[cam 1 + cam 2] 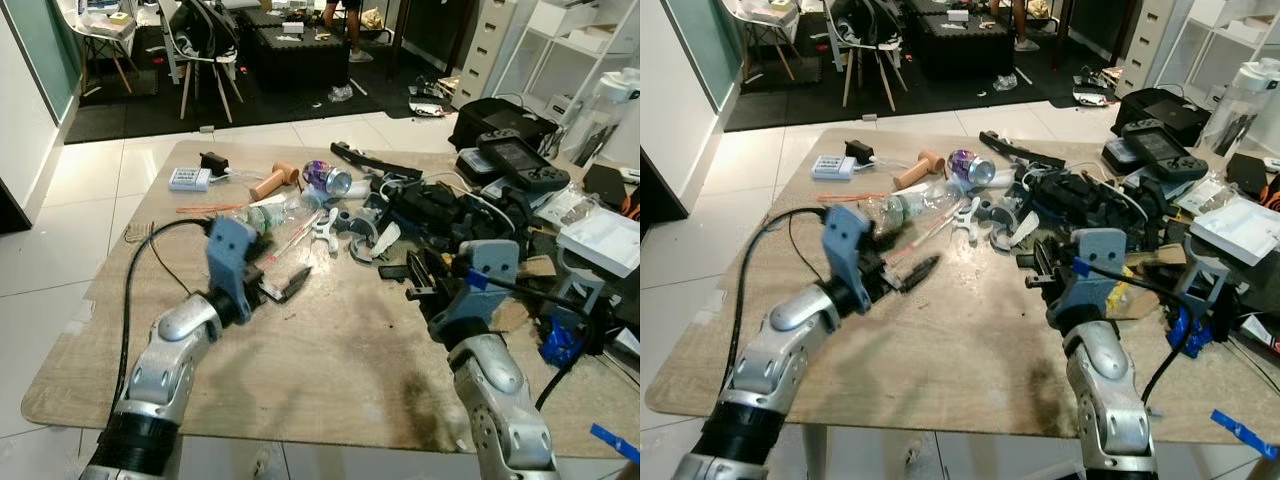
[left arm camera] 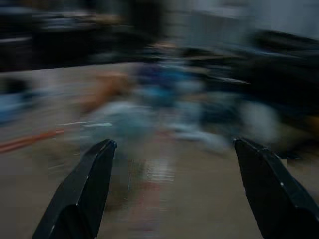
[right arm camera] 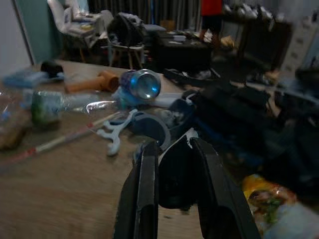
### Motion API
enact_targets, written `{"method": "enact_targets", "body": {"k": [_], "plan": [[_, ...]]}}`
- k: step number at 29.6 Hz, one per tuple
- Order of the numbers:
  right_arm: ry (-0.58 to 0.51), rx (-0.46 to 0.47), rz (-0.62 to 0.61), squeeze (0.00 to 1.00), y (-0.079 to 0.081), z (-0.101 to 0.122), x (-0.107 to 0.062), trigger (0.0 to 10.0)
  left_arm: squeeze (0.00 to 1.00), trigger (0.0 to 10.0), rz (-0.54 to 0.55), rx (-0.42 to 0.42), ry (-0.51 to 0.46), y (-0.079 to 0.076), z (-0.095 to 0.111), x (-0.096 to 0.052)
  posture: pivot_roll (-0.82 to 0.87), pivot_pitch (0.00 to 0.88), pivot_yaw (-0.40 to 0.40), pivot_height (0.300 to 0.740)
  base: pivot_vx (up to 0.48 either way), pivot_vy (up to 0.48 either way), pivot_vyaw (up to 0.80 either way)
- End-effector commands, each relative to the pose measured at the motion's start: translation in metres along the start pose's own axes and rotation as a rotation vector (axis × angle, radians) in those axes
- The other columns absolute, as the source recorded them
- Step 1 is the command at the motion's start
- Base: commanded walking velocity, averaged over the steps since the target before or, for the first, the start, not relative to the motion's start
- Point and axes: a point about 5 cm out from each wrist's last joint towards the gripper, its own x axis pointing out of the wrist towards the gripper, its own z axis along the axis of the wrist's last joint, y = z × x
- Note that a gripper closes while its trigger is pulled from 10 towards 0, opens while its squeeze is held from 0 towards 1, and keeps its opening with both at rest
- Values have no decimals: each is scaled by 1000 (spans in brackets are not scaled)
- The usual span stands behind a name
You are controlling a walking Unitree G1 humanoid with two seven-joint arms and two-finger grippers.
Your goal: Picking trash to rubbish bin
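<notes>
1. The desk (image 1: 330,370) is a worn wooden top; its near half is bare, its far half and right side are crowded with clutter
2. The left gripper (image 1: 290,285) hovers over the middle of the desk towards the left edge, its two black fingers (image 2: 79,199) spread wide apart and holding nothing
3. Just beyond it lies a crushed clear plastic bottle (image 1: 275,213), on its side, with a thin red-and-white stick (image 1: 285,245) beside it
4. A purple drink can (image 1: 328,178) lies on its side near the far edge, its open end facing the robot; a tan wooden handle (image 1: 272,181) lies just left of it
5. The right gripper (image 1: 420,272) is over the right half of the desk at the edge of a black tangle of cables and gear (image 1: 440,205); its fingers (image 3: 144,194) stand close together with a narrow gap, and I cannot tell whether they grip anything
6. A white power strip (image 1: 189,179) sits near the far left corner
</notes>
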Motion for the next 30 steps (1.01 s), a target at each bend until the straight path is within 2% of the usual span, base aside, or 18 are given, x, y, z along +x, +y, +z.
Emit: {"method": "enact_targets", "body": {"k": [1, 5, 7, 11, 15, 18, 30], "plan": [[14, -21, -1, 0, 1, -4, -2, 10000, 0, 10000, 73, 20, 21, 6, -6, -2, -110, 62, 8, 740, 0, 0, 0], [27, -33, -5, 0, 1, -9, -3, 10000, 0, 10000, 150, 21, 14, 14, -8, -7, -110, 54, 0, 740, 0, 0, 0], [22, -79, -10, 0, 0, -9, -2, 10000, 0, 10000, 226, 4, 0, 19, -8, -11, -105, 50, -12, 740, 0, 0, 0], [23, -171, -4, 0, -3, -13, 1, 10000, 0, 10000, 228, 8, -3, 10, -11, -13, -102, 47, -18, 740, 0, 0, 0], [19, -138, -17, 0, -6, -12, 3, 10000, 0, 10000, 224, 9, 1, 4, -13, -12, -103, 59, -17, 740, 0, 0, 0], [34, -107, -6, 0, -6, -15, 2, 10000, 0, 10000, 181, 53, -6, -4, -11, -10, -100, 54, -21, 740, 0, 0, 0], [27, -112, 5, 0, 0, -15, 9, 10000, 0, 10000, 196, 51, -20, -3, -7, -3, -96, 63, -20, 740, 0, 0, -725]]}}
